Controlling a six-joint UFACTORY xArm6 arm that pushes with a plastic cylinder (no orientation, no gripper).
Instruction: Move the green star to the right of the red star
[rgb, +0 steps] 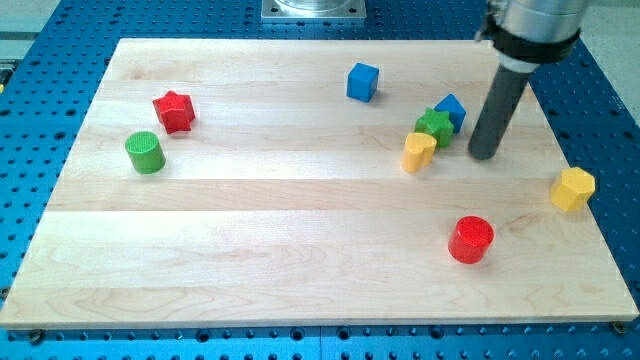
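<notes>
The green star (435, 125) lies right of the board's middle, wedged between a blue block (451, 109) at its upper right and a yellow block (418, 152) at its lower left. The red star (174, 111) lies far off at the view's left. My tip (484, 156) stands on the board just right of the green star and a little below it, a small gap apart.
A green cylinder (146, 152) lies below and left of the red star. A blue cube (363, 81) sits near the top middle. A red cylinder (471, 240) lies at the lower right and a yellow hexagonal block (573, 189) near the wooden board's (300, 250) right edge.
</notes>
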